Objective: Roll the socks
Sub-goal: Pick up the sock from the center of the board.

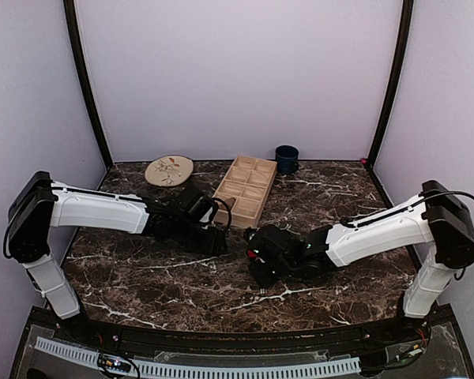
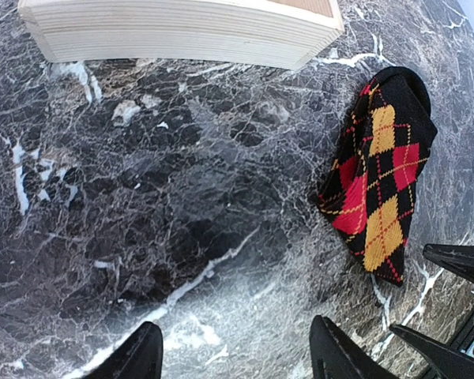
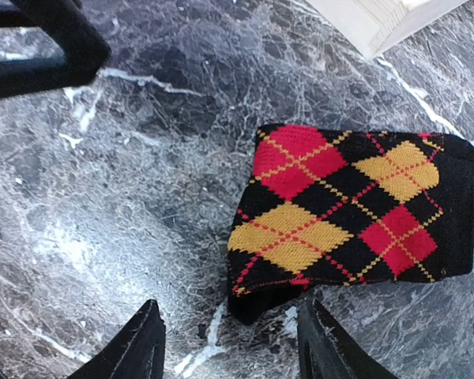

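Right now your right gripper (image 3: 229,308) is standing with its fingers well apart and gripping nothing. The folded argyle sock (image 3: 355,213) is lying flat on the marble table (image 3: 79,197) just ahead of them, its near edge reaching in between the tips. That is reading as a bundle set down on purpose, though it is looking folded over rather than tightly rolled, so the rolling is probably not finished. Your left gripper (image 2: 237,324) is hovering beside the sock, fingers also wide and empty, likely placed to help. The wrist views are showing the sock near the wooden tray (image 2: 182,31), while the top view is hiding it behind both wrists. The tan sock is showing in no view.
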Controlling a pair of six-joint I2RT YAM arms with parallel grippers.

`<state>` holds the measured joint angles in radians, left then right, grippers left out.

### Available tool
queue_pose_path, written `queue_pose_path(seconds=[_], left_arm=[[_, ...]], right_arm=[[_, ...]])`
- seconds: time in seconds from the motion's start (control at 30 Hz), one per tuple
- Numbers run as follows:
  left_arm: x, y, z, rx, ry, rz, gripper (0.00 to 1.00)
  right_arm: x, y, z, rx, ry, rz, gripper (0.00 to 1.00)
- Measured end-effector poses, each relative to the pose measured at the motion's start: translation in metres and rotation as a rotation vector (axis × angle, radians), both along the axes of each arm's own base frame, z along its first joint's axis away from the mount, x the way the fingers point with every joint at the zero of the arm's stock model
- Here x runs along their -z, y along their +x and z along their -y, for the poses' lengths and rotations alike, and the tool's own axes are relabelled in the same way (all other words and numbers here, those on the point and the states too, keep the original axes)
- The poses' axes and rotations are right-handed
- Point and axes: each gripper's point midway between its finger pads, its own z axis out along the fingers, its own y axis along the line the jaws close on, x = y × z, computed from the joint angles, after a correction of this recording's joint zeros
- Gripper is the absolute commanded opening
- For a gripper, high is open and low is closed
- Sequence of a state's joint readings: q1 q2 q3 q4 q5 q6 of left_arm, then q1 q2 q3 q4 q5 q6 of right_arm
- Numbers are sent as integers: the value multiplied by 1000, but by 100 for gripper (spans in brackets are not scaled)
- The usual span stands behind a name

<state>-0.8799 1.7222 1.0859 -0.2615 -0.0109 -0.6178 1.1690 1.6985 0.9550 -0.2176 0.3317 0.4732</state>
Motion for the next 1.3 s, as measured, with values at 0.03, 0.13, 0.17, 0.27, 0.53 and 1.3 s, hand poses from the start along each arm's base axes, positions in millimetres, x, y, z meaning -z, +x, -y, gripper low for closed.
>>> queue_pose_path(seconds=[0.03,0.13,0.17,0.27,0.53,1.3], left_arm=[[-1,-1,-1,0,-5,-1,67],[-3,-2,-3,0,-15,-2,67],[-3,-2,-4,1,-18,-2,67],[-5,-3,-5,2,-27,0,67],[-2,-2,-8,1,-31,-5,67],[1,0,-8,7,-59,-10,66]], right_arm=[[2,-1,-1,-3,-20,7,56],[3,3,-5,3,-60,31,56],[2,5,-6,7,-70,41,56],[2,12,-9,16,-105,64,56],[19,18,-5,24,-202,71,54],[34,20,2,53,-184,2,17]])
